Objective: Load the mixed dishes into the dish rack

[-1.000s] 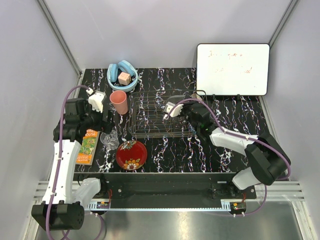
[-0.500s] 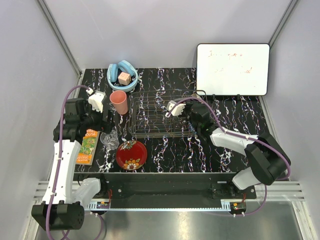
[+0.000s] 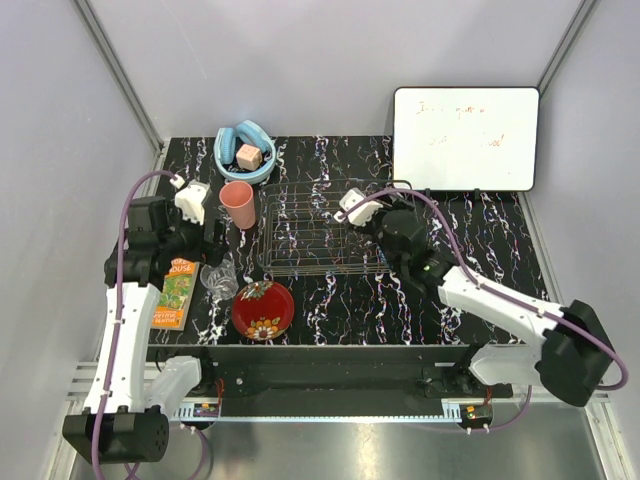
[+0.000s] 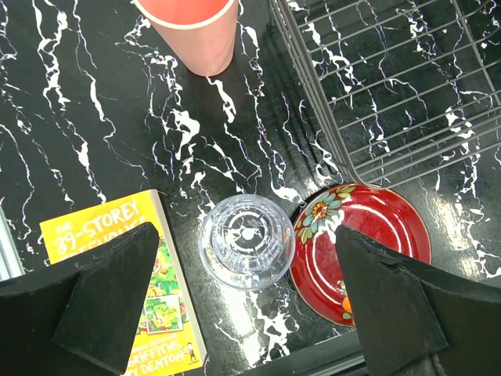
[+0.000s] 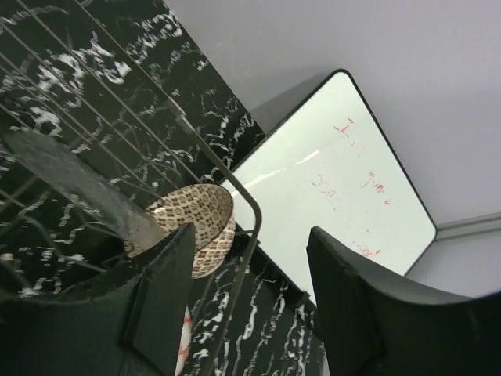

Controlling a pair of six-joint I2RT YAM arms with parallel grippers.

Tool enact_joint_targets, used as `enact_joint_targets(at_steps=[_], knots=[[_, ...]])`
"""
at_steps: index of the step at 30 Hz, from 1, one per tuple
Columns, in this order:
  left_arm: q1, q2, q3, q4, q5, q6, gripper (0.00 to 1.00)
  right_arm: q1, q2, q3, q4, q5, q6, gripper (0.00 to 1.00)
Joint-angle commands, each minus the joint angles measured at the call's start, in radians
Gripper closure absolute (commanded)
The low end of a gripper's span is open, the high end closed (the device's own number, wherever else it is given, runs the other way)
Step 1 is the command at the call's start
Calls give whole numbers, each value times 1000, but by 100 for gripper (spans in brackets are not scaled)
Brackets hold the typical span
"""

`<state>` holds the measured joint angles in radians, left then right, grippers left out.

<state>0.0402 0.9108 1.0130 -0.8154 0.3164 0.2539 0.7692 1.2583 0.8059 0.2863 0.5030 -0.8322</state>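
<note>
**Both pincers apart; one bowl at the rack corner, three dishes outside it**

Top view: the wire rack [image 3: 312, 236] sits mid-frame on the black marbled table [image 3: 480, 240]. The whiteboard [image 3: 466, 138] leans at the upper right. A light-blue ring [image 3: 245, 150] with a wooden block inside lies at the upper left.

Left of the rack, all on the table:
- Pink cup [image 3: 237, 203], upright, just beside the rack's left wall.
- Glass tumbler [image 4: 246, 254], upright, lower down.
- Red floral bowl [image 4: 368, 243], touching or nearly touching the tumbler's right side, just off the rack's near corner.
- Yellow book [image 4: 94, 227], left of the tumbler.

The left gripper [image 4: 244, 235] hangs above the tumbler. Its jaws are spread wide and touch nothing.

Right wrist view: the right gripper [image 5: 250, 235] has its jaws apart, with nothing between them. A cream bowl with a brown pattern [image 5: 200, 219] rests tilted on its edge at the rack's corner, seen through the wires. Its lower part is hidden behind one finger [image 5: 156, 298].
</note>
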Motion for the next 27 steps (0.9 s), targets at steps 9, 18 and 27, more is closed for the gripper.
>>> enact_joint_targets(at_steps=[9, 18, 27], knots=[[-3, -36, 91, -5, -42, 4, 1, 174, -232, 215, -644, -499, 1083, 24], [-5, -56, 116, -60, -13, 48, 1, 177, -82, -43, -319, -755, 1499, 34], [-8, -154, 21, -229, -97, 315, 1, 272, 136, 10, -184, -663, 1596, 36]])
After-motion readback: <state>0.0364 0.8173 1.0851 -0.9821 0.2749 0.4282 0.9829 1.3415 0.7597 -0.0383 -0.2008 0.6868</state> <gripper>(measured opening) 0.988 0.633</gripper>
